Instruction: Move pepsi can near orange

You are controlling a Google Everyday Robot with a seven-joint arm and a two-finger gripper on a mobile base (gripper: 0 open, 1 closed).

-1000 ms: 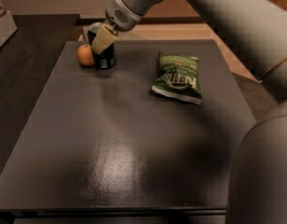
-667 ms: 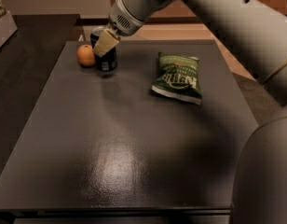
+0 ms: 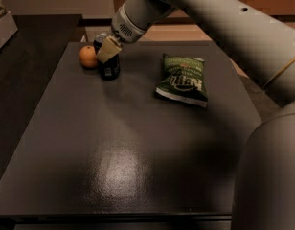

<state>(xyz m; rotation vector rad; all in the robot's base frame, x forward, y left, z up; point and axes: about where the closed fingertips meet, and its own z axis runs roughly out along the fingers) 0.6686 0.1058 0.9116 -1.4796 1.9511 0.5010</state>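
Observed from the near edge of the table (image 3: 138, 147): the gripper (image 3: 108, 51) is low over the far left part of the surface, at the upper part of the pepsi can (image 3: 110, 69). One pale pad lies across the can's near upper side. Whether the gripper is clamped on the can or standing loose around it cannot be told from here.

The can stands upright on the table, directly under and behind the gripper, its silver top showing past the pad. The orange (image 3: 88, 56) sits just left of the gripper, beside the can and very close to it; contact between the two cannot be confirmed. A green crisp bag (image 3: 182, 79) lies flat well to the right of the gripper. The arm (image 3: 209, 13) reaches in from the upper right.
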